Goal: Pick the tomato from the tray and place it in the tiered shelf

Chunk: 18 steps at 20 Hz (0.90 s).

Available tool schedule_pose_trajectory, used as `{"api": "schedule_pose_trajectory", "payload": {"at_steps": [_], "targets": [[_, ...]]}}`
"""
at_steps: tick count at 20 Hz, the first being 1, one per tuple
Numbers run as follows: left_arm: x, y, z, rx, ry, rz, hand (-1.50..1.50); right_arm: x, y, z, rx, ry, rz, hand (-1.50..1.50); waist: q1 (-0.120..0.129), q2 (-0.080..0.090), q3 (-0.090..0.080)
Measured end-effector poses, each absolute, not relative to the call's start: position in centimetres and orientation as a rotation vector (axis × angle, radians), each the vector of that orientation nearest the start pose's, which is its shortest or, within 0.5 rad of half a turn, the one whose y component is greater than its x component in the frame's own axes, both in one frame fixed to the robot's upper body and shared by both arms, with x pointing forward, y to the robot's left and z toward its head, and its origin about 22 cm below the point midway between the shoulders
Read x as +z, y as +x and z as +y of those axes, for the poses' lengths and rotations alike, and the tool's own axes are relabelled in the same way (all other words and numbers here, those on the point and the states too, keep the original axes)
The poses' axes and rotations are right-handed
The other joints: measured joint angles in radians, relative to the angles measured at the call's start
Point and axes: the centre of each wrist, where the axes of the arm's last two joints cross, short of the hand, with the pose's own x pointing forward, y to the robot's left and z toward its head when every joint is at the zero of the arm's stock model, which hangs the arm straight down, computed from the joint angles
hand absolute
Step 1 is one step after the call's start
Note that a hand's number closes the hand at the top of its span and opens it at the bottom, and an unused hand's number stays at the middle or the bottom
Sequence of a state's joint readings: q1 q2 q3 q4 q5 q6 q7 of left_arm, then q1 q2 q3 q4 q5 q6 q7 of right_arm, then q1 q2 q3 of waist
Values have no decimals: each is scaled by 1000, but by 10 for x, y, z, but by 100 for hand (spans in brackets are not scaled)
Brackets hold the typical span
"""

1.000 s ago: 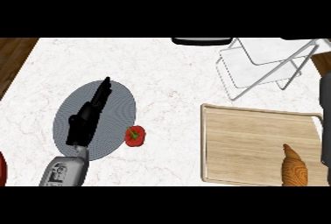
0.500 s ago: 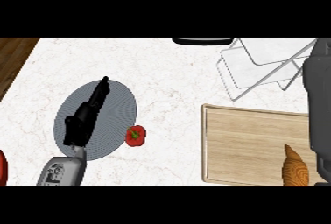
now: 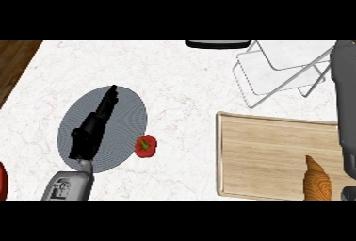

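A small red tomato (image 3: 145, 146) with a green stalk lies at the right rim of the round grey tray (image 3: 128, 117), partly on the counter. My left hand (image 3: 90, 132) lies over the tray, fingers straight and pointing to the far side, holding nothing; the tomato is just right of its palm. The white wire tiered shelf (image 3: 278, 70) stands at the far right. My right forearm (image 3: 345, 103) runs up the right edge beside the shelf, and its hand is out of sight.
A wooden cutting board (image 3: 271, 155) lies at the near right with a croissant (image 3: 319, 181) on its right corner. A black object (image 3: 217, 44) sits at the far edge. Something red (image 3: 2, 181) shows at the left edge.
My right forearm has risen along the right edge and come further into view beside the shelf. The left hand and the tomato have stayed put.
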<state>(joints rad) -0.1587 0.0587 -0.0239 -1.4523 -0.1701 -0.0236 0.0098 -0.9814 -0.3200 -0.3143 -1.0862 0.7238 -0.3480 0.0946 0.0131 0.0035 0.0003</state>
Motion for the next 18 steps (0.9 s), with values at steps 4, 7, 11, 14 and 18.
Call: {"api": "schedule_pose_trajectory", "payload": {"at_steps": [4, 7, 11, 14, 18], "targets": [[10, 282, 222, -270, 104, -1582, 0, 236, 427, -280, 141, -1200, -1855, -150, 1, 0, -1], [14, 281, 221, -273, 99, -1579, 0, 226, 429, -290, 108, -1296, -1760, -150, 0, -1, -1], [16, 282, 219, -266, 102, -1575, 0, 216, 429, -303, 73, -1331, -1700, -150, -2, -2, -2], [15, 286, 221, -269, 101, -1575, 0, 219, 428, -311, 26, -1293, -1698, -150, -4, -3, -2], [16, 289, 222, -266, 100, -1578, 0, 222, 426, -317, -43, -1197, -1736, -150, -6, -3, -2]]}}
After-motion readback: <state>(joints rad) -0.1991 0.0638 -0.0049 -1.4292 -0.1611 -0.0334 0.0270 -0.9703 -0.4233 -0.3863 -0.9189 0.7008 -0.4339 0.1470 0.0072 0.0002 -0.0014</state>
